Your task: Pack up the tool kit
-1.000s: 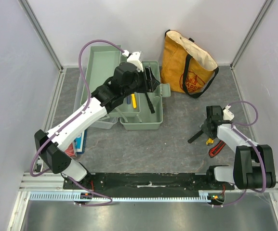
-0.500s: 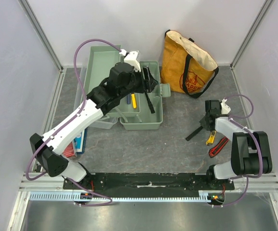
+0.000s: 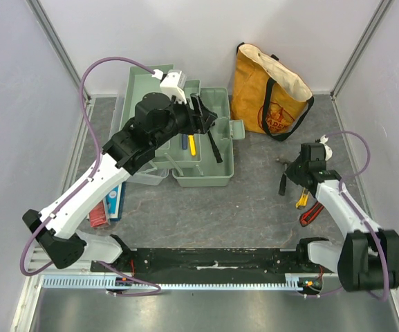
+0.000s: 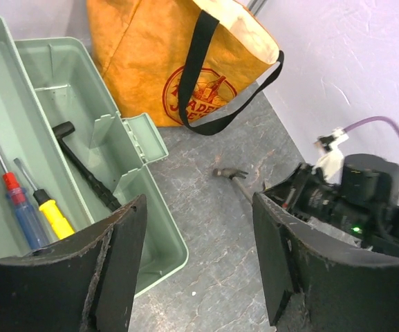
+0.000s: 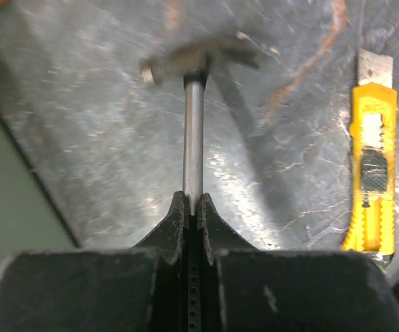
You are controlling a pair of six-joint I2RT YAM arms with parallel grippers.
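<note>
The sage-green toolbox (image 3: 206, 178) lies open at the back left, with screwdrivers (image 4: 47, 207) in its tray. The left gripper (image 4: 199, 259) hovers above it, fingers spread and empty. In front of the yellow tote bag (image 3: 268, 86), the right gripper (image 5: 192, 207) is clamped on the hammer (image 5: 193, 131) by its metal shaft, beside a yellow utility knife (image 5: 373, 180).

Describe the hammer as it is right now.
Small hammer: thin bare-metal shaft, dull metal head, blurred in the wrist view. The fingers of the right gripper are shut on the shaft below the head, which points away from them. Its shadow falls on the grey table beside it; a yellow knife lies nearby.
</note>
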